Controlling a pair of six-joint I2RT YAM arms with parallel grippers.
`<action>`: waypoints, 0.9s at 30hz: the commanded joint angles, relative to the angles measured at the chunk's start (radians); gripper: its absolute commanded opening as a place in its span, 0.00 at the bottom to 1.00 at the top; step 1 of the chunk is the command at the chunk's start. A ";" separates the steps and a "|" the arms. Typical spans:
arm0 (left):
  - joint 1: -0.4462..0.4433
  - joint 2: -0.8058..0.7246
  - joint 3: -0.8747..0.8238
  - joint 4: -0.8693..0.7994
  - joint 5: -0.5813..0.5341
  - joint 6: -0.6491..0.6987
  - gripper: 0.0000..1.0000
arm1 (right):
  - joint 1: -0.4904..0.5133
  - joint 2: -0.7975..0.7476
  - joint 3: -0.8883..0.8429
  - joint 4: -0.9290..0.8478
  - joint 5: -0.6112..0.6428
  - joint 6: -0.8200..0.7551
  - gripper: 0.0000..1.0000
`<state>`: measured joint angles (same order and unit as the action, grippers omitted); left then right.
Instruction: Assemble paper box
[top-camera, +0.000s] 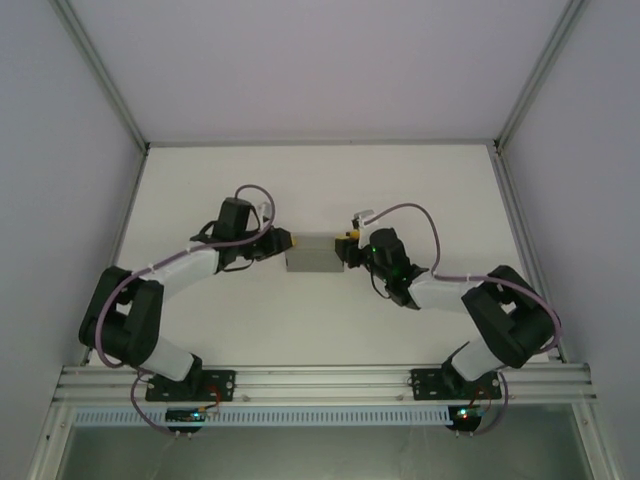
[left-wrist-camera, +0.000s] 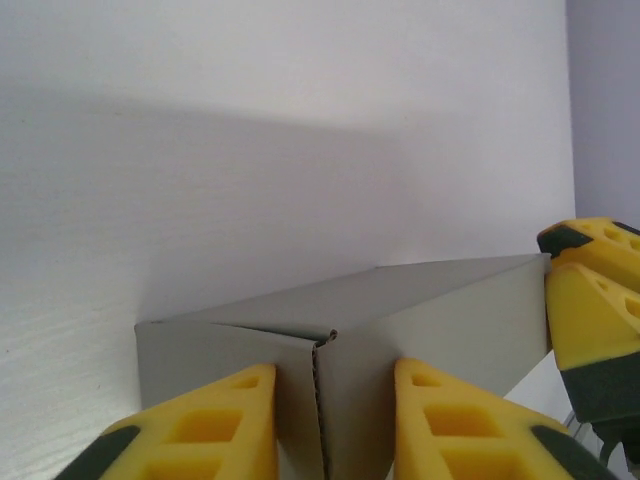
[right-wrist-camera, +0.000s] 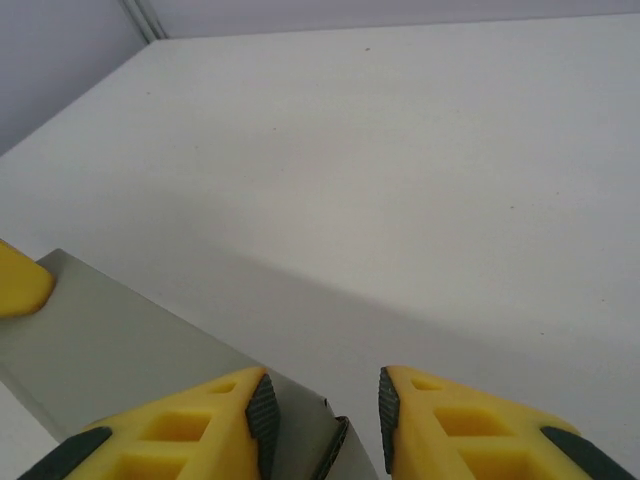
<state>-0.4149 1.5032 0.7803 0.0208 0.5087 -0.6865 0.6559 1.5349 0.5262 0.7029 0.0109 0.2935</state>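
Paper box (top-camera: 312, 258) btwn L end effector (top-camera: 286, 240), R end effector (top-camera: 347, 243).

Soft even light; paper box (left-wrist-camera: 440, 320) casts a broad, faint shadow.

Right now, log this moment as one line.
paper box: mid-table, folded into shape | left hand: astride box's left end corner | right hand: open, straddling right wall edge

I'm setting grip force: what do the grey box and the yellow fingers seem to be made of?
Box: thin grey cardboard, matte; a raw cut edge shows at its corner seam. Fingers: probably moulded yellow plastic, smooth, with hollow pockets; the dark tips may be rubber, though that is unclear.
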 joint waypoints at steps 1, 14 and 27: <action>-0.040 0.065 -0.106 -0.090 -0.050 -0.018 0.19 | 0.028 0.131 -0.109 -0.237 -0.082 0.030 0.36; -0.100 0.005 -0.040 -0.161 -0.180 0.075 0.15 | 0.011 -0.005 0.048 -0.458 -0.092 0.011 0.43; -0.105 -0.052 0.239 -0.309 -0.247 0.188 0.90 | -0.074 -0.060 0.437 -0.801 -0.218 -0.102 0.81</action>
<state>-0.5201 1.4891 0.9638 -0.2165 0.3000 -0.5339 0.5930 1.4956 0.9028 0.0132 -0.1501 0.2443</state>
